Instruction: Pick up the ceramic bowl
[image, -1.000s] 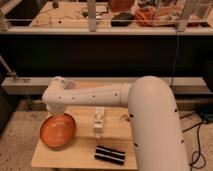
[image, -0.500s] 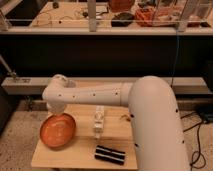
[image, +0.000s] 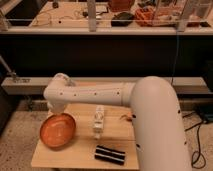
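The ceramic bowl (image: 57, 132) is wide, shallow and orange-red. It is at the left end of the small wooden table (image: 80, 152), with its inside tipped toward the camera and its left side past the table's edge. My white arm reaches in from the right and bends down at the left. My gripper (image: 61, 114) is at the bowl's far rim, mostly hidden under the wrist, and is shut on that rim.
A white bottle-like object (image: 98, 121) lies at the table's middle. A black striped item (image: 110, 154) is near the front edge, and a small orange bit (image: 125, 118) lies close to the arm. A light wooden table with clutter runs behind.
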